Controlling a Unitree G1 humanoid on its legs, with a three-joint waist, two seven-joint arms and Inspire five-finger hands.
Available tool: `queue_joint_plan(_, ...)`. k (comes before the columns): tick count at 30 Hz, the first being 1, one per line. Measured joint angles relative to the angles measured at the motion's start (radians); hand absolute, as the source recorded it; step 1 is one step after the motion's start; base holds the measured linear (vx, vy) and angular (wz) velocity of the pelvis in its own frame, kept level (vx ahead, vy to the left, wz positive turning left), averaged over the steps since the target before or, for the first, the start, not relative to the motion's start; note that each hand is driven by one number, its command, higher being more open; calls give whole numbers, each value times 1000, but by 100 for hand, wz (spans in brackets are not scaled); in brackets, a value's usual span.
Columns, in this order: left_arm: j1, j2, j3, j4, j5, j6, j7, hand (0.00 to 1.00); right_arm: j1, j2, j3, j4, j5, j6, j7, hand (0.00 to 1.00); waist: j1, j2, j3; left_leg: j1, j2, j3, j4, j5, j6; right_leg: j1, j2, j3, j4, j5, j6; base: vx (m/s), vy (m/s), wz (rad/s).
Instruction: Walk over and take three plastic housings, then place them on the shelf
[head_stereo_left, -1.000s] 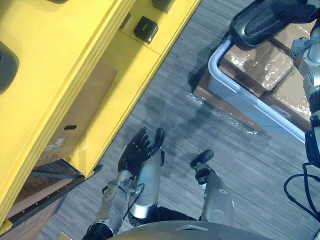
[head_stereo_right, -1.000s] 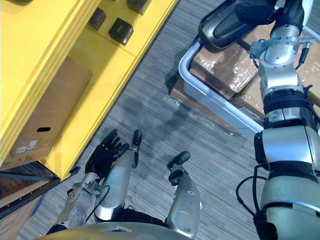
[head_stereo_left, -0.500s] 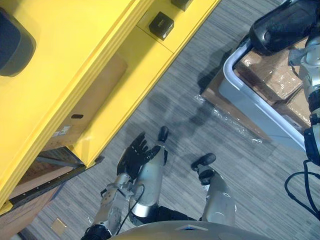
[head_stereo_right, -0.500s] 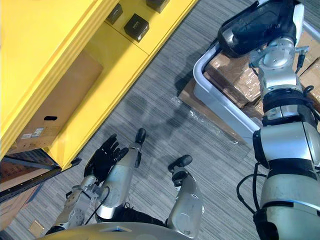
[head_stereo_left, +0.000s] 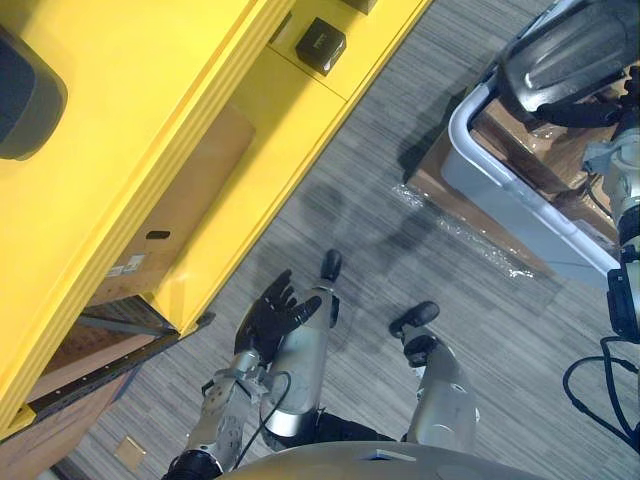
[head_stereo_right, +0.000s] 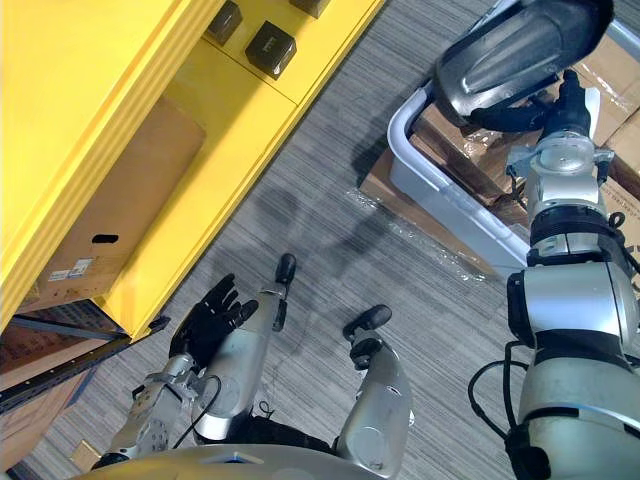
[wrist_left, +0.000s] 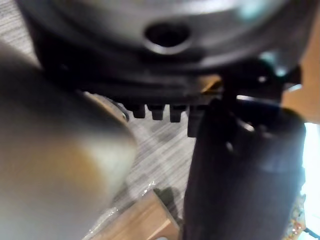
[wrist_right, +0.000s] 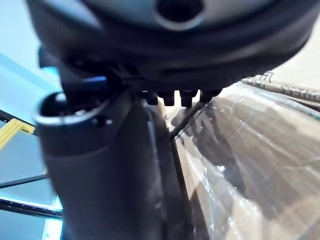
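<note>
A dark housing (head_stereo_right: 520, 50) sits at the right hand (head_stereo_right: 568, 100), fingers spread at its lower edge, over the grey bin (head_stereo_right: 440, 205); the left hand (head_stereo_left: 268, 315) hangs spread and empty

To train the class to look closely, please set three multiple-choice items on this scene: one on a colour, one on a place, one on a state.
1. The shelf is: A blue; B yellow; C white.
2. The grey bin stands: A on the shelf; B under the shelf; C on the robot's right side, across the floor from the shelf.
3. The left hand is: A open and holding nothing; B shut on a box; C shut on a cloth.

Answers: 1 B, its boards are all yellow. 2 C, striped floor lies between bin and shelf. 3 A, its fingers are spread over the floor.
</note>
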Motion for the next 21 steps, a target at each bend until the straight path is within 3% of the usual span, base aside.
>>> queue_joint_plan(5, 0, 0, -1, 0, 0, 1, 11, 100, 16, -4, -38, -1, -5, -11, 34, 100, -5, 0, 0, -1, 0, 3, 3, -1, 0, 0, 0, 2, -2, 2, 1, -2, 12, 0)
queue_joint_plan(13, 1, 4, 10, -1, 1, 29, 33, 100, 59, -1, -84, -17, -23, -22, 194, 100, -29, -6, 0, 37, 12, 29, 10, -14, 1, 29, 15, 35, -23, 14, 4, -4, 27, -10)
queue_joint_plan(21, 17, 10, 47, -15, 5, 30, 55, 100, 137, 55, -119, -52, -22, -32, 213, 100, -37, -60, -1, 70, 26, 55, 16, -32, 1, 58, 35, 63, -54, 31, 9, 4, 23, -10)
